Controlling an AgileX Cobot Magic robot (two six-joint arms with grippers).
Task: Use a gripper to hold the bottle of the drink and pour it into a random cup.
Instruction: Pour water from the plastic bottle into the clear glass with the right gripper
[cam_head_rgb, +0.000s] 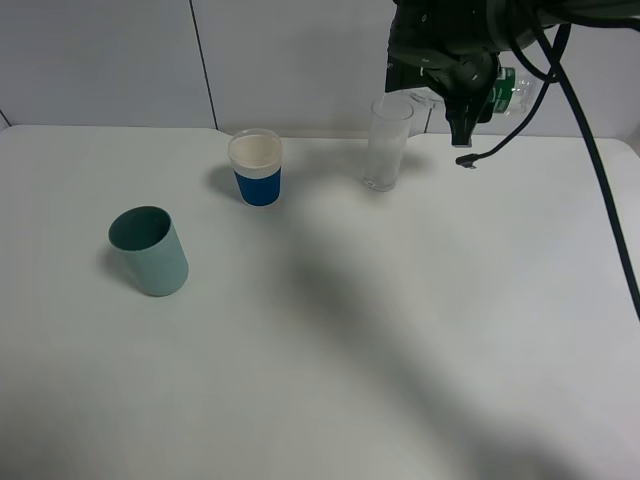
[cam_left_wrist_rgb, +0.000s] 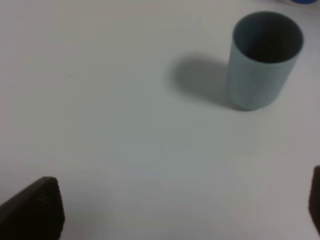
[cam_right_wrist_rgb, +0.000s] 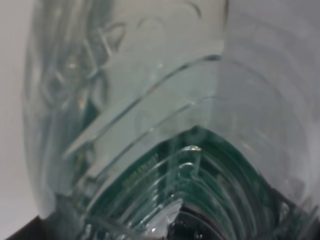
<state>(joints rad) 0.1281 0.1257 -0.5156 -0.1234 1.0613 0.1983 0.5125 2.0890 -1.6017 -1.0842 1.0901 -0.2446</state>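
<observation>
The whole thing comes down to bottle mouth vs cup rim. In the overhead view the right gripper (cam_head_rgb: 462, 88) is in the upper right of the frame, clamped shut around the bottle (cam_head_rgb: 505, 92). The bottle is tipped way over, with its long axis pretty much level and running left-right across the frame. The base and green label poke out on the right side of the gripper. The clear neck end points left toward the clear cup (cam_head_rgb: 387, 145), which stands upright on the desk (cam_head_rgb: 350, 330) just left of and below the gripper.

The neck looks like it's right at the cup's rim, but I can't tell if the mouth is actually over the opening or just beside it. Reads like mid-pour to me, though I can't make out a stream or any level in the cup.

The right wrist view is nothing but bottle: clear ribbed plastic with the green label showing through the curves.

The left gripper (cam_left_wrist_rgb: 175, 212) is open, fingers wide apart, over bare desk near the teal cup (cam_left_wrist_rgb: 264, 60). In the overhead view that cup is at the left, well apart from the pouring. The blue-and-white paper cup (cam_head_rgb: 256, 167) sits left of the clear cup, not touching it. So the right arm is the one doing the job here.
</observation>
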